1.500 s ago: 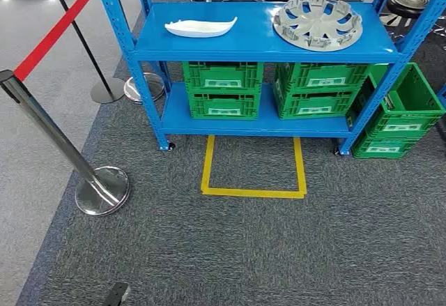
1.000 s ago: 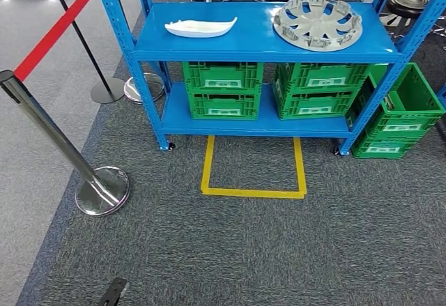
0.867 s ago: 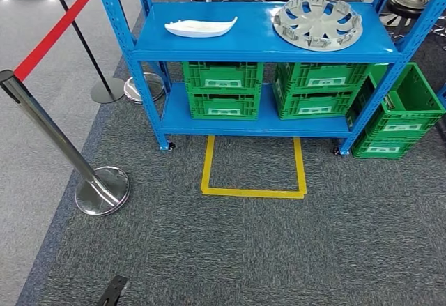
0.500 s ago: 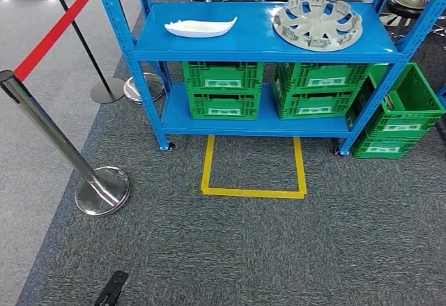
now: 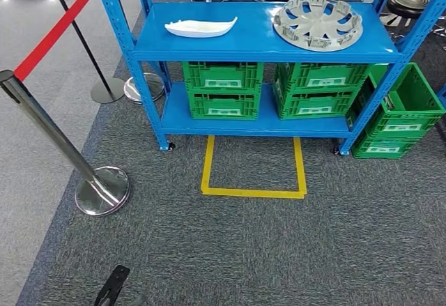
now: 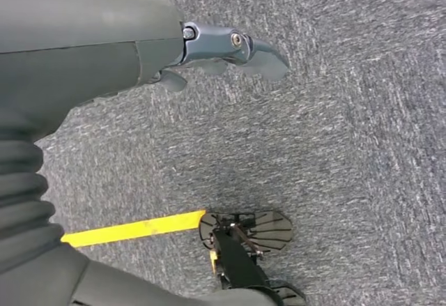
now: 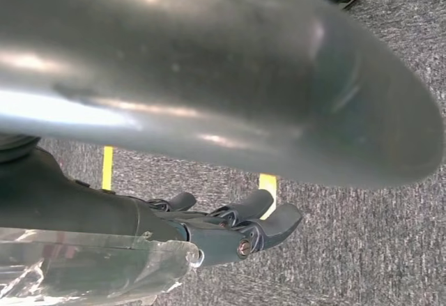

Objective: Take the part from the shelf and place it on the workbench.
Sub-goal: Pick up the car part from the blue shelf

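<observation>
**Still far from the shelf, both hands empty**

Nearest, the left hand (image 6: 226, 48) hangs over the carpet with loose fingers, holding nothing; the right hand (image 7: 231, 226) likewise. To do well, I think the robot should walk to the yellow square (image 5: 254, 166) and stop squarely. The part (image 5: 200, 26) lies on the shelf (image 5: 252, 44), well apart from both hands.

No legible text or labels.

Blue shelf (image 5: 263, 41) cut off at the frame's top; green crate (image 5: 405, 111) clipped at right; labels on crates too small to read.
</observation>
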Controlling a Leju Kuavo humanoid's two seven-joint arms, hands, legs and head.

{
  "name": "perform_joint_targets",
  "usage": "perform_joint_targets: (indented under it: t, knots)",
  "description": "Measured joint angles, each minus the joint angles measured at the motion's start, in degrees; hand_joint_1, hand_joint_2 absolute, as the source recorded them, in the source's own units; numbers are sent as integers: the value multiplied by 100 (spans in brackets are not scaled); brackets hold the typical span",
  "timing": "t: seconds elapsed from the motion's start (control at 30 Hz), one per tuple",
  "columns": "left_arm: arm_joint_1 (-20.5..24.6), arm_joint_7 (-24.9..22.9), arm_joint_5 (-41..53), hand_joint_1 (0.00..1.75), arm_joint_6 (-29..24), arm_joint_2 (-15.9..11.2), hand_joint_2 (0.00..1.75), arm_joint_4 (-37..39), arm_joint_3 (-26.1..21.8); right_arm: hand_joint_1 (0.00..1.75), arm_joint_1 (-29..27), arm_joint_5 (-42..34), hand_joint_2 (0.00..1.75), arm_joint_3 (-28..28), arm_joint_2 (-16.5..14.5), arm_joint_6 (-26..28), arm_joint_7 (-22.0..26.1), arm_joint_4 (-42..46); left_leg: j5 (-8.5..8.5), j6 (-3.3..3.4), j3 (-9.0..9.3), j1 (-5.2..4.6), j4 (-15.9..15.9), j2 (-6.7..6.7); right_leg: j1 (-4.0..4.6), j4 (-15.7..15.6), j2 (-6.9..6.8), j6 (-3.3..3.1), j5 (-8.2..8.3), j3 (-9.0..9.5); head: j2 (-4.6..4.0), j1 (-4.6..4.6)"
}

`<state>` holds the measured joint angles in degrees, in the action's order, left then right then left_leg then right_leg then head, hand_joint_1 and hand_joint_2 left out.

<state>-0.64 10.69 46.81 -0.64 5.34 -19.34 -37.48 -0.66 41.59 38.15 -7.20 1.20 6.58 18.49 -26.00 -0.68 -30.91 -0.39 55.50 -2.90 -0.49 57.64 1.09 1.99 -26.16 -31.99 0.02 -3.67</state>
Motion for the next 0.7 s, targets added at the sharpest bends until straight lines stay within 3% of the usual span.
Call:
perform_joint_targets:
  t: [0.7]
  knots:
    - [570, 604, 2669, 0, -61, 356, 0, 280, -1912, 0, 482, 2299, 0, 2179, -478, 16, 393, -347, 3, 0, 1, 0, 1, 0, 0, 0, 0, 3, 4, 2, 0, 0]
